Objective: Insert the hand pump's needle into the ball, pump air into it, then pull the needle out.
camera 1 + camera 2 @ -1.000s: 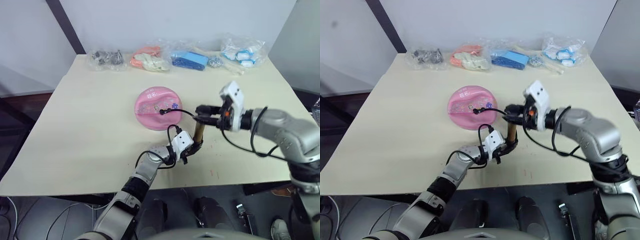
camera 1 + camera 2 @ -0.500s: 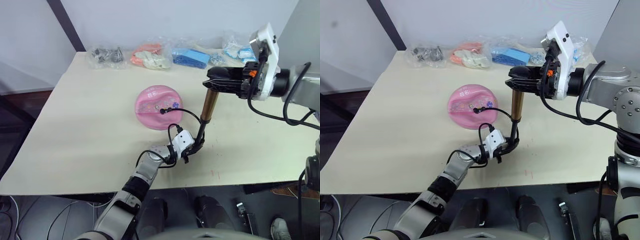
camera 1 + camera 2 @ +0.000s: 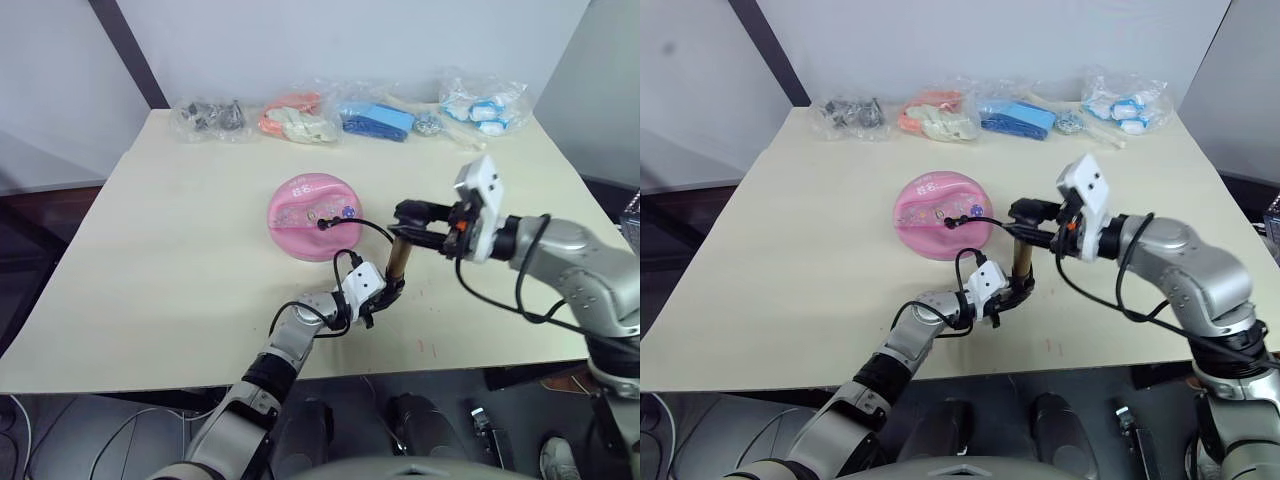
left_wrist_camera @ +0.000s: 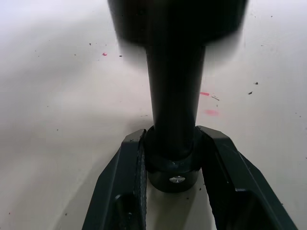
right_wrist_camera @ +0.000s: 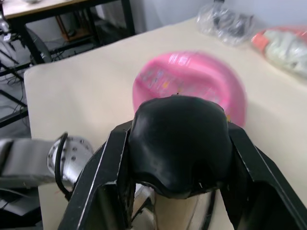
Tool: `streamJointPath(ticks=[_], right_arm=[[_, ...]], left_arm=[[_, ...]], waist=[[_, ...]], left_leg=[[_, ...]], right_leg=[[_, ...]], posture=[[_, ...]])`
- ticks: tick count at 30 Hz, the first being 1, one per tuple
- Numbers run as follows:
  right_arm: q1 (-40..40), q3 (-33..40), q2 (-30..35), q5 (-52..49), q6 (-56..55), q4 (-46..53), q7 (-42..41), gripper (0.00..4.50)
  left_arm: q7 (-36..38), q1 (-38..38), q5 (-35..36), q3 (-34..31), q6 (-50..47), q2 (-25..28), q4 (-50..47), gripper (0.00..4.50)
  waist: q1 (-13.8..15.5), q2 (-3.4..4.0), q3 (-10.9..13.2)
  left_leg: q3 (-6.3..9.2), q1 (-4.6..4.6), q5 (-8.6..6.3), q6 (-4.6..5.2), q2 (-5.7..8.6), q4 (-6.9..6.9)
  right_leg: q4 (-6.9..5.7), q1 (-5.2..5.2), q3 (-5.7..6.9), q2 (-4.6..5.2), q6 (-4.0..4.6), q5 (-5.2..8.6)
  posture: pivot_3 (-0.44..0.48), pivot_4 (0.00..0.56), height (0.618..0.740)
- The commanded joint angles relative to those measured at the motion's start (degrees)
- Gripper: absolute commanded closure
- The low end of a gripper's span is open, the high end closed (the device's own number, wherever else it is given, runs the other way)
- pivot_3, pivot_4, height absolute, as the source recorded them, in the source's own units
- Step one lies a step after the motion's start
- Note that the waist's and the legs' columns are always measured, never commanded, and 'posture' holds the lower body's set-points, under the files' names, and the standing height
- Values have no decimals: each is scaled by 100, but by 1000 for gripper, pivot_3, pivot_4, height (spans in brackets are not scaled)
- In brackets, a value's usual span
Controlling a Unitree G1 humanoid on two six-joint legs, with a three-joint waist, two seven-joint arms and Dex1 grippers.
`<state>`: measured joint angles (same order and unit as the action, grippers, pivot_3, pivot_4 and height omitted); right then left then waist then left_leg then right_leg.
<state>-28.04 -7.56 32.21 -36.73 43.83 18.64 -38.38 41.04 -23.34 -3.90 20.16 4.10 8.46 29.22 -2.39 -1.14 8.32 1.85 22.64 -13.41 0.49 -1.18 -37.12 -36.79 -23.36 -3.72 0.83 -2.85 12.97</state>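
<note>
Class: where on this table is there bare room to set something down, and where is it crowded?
Bare: the table left of the ball, and the strip between ball and bags. Crowded: the back edge, and right of the ball around the pump and both hands.

Dented pink ball (image 3: pixel 314 215) lies mid-table; gold hand pump (image 3: pixel 397 262) stands upright beside it, hose plugged in.

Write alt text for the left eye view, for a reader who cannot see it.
The hand pump stands upright on a beige table, base held by the left claw, T-handle by the right claw. Its hose runs to a dented pink ball behind it; bagged items line the far edge.
</note>
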Motion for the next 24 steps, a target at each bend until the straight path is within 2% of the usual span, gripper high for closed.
streamJointPath(ticks=[1, 5, 9, 13, 15, 19, 24], right_arm=[[516, -951, -248, 784, -284, -973, -147, 2806], [832, -1130, -425, 1130, -649, -1374, -406, 2807], [753, -741, -355, 1020, -683, -1116, -511, 2808], [-61, 123, 39, 323, -41, -194, -496, 2808], [-469, 434, 232, 15, 341, 49, -466, 2808], [-1297, 987, 563, -508, 967, 237, -427, 2808], [-2177, 1428, 890, -1010, 1495, 178, -344, 2812]], left_arm=[[140, 210, -135, 205, -158, 24, 83, 3399], [134, 217, -131, 203, -191, 22, 53, 3399], [118, 227, -133, 198, -206, 26, 25, 3399], [91, 249, -138, 171, -185, 42, 54, 3399], [78, 253, -141, 162, -195, 40, 56, 3399], [77, 256, -147, 157, -179, 40, 84, 3399], [89, 263, -151, 163, -152, 39, 104, 3399]], waist=[[3, -2, -22], [-2, -18, -81], [-10, -31, -100], [0, 1, -71], [15, 8, -61], [44, 44, 4], [46, 23, 35]], left_leg=[[1, 0, 0, 0, 0, 1], [-2, -5, 0, -1, 0, 4], [-2, -35, -1, -1, -6, 11], [-1, -40, -1, -1, -4, 26], [-1, -5, -1, 0, 2, 26], [2, 30, 0, -1, 14, 26], [5, 35, 0, 0, 18, 26]], right_leg=[[0, 1, 0, -1, 0, 0], [3, 5, -1, 0, 0, 1], [2, 23, 0, -2, 8, 6], [2, 22, -2, 2, 14, 9], [2, -5, -2, 5, 13, 9], [1, -31, -2, 9, -6, -7], [4, -32, 1, 15, -9, -6]], posture=[[0, 150, 740], [0, 150, 740], [0, 150, 740], [0, 150, 740], [0, 150, 740], [0, 150, 740], [0, 150, 740]])
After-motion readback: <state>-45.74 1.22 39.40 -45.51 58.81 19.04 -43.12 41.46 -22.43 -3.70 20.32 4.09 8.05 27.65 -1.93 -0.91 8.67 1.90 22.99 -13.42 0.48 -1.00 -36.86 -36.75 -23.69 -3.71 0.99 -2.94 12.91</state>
